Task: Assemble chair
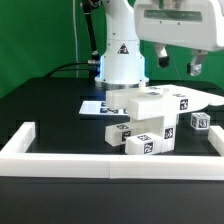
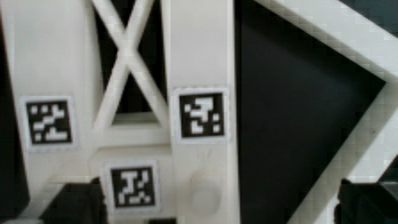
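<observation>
The white chair parts [image 1: 150, 118] lie piled on the black table just behind the front border wall. A flat slab sits on top, tagged blocks lie under it, and a small tagged piece [image 1: 198, 122] lies at the exterior view's right. My gripper [image 1: 178, 68] hangs above the pile's right side, its fingers spread wide with nothing between them. In the wrist view a white part with a cross brace and three tags [image 2: 199, 115] takes up the left and middle of the picture below the gripper [image 2: 214, 212]. The dark fingertips [image 2: 64, 202] show at the two lower corners.
A long white border wall [image 1: 110, 160] runs along the table's front and turns back at the exterior view's left [image 1: 22, 140]. The marker board [image 1: 98, 106] lies flat behind the pile. The robot base [image 1: 120, 62] stands at the back, before a green backdrop.
</observation>
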### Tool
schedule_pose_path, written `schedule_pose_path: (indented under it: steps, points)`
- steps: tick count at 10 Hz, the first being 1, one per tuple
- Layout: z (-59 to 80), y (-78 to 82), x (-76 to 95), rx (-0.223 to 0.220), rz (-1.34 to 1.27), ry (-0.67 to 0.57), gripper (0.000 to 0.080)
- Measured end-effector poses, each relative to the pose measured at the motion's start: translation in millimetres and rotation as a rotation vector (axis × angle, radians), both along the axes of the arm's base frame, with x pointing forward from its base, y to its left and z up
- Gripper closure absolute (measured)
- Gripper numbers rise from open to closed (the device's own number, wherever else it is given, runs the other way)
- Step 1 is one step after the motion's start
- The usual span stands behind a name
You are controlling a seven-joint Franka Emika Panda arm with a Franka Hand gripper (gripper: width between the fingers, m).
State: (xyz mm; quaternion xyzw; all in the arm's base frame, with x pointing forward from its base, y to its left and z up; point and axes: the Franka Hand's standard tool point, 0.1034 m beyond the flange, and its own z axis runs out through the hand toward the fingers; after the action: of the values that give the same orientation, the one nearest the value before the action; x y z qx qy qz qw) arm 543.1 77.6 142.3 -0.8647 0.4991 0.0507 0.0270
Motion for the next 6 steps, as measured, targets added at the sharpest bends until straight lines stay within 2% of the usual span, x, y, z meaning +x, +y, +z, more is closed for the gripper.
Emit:
schedule_pose_path:
  steps: [1, 2, 4, 5, 6]
  points:
    - [1.6, 20.3, -6.3, 0.003, 0.019, 0.003, 0.015]
    - [0.8, 32.5, -9.4, 0.001, 0.022, 0.002, 0.015]
    - [-7.2, 66.5, -23.9, -0.006, 0.044, 0.014, 0.015]
    - [-11.4, 73.9, -27.1, -0.01, 0.054, 0.018, 0.015]
    - [-10.8, 71.7, -26.0, -0.01, 0.053, 0.017, 0.015]
